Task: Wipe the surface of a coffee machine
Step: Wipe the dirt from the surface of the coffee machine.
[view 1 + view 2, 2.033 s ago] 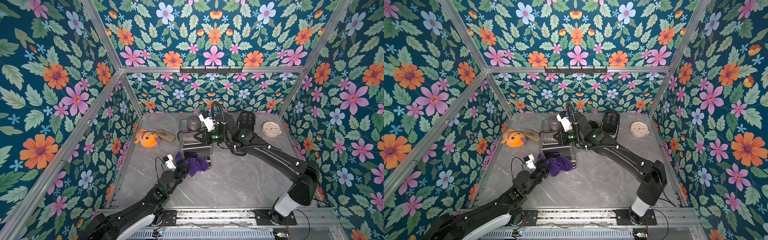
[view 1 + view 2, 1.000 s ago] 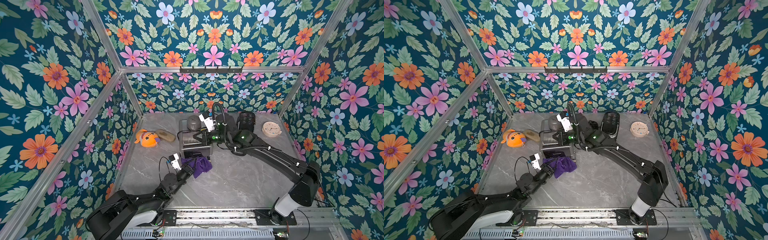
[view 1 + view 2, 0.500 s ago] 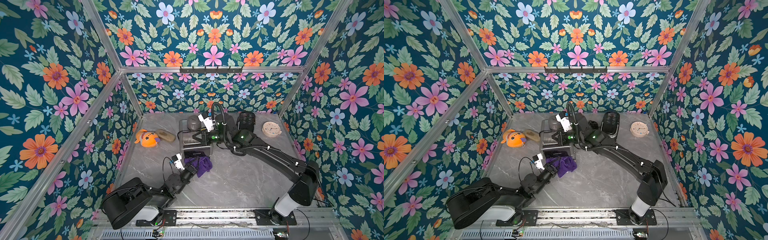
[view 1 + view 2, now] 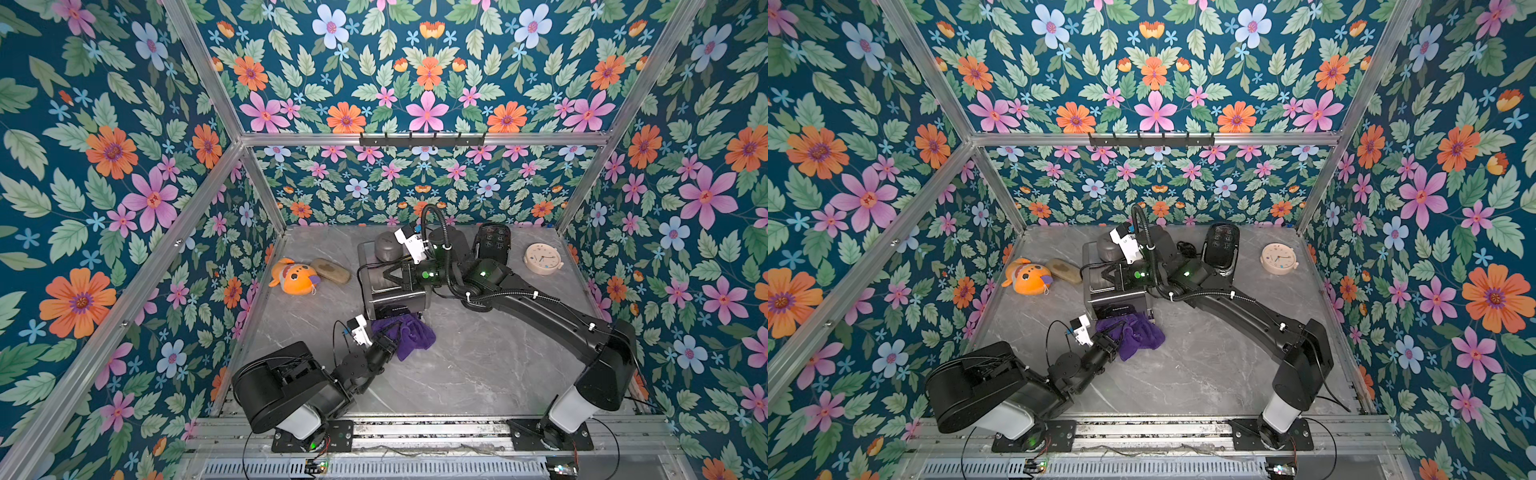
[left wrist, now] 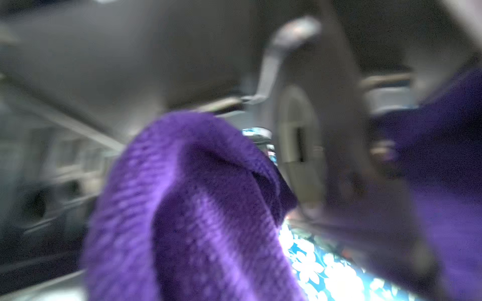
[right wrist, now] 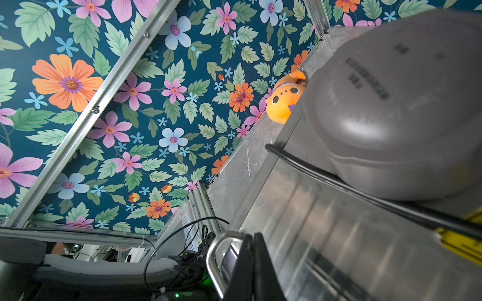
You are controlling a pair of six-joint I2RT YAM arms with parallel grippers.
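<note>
The coffee machine (image 4: 390, 291) (image 4: 1115, 293), a silver and black box, stands mid-table in both top views. A purple cloth (image 4: 409, 334) (image 4: 1136, 334) hangs bunched at its front. My left gripper (image 4: 387, 337) (image 4: 1112, 336) comes in from the front and is shut on the cloth's near edge. The left wrist view is blurred; the cloth (image 5: 195, 208) fills much of it and hides the fingers. My right gripper (image 4: 395, 274) (image 4: 1109, 272) (image 6: 253, 245) is shut with nothing in it and rests on the machine's top (image 6: 339, 247), beside a chrome rail (image 6: 216, 250).
A grey domed lid (image 4: 388, 246) (image 6: 391, 117) sits at the back of the machine's top. An orange plush toy (image 4: 295, 277) and a brown oval lump (image 4: 331, 271) lie to the left. A black keypad device (image 4: 493, 245) and a beige clock (image 4: 542, 258) lie at the back right.
The left arm has folded back toward the front rail, drawing the cloth a little forward and right along the machine's front. The right arm has stayed on the machine's top.
</note>
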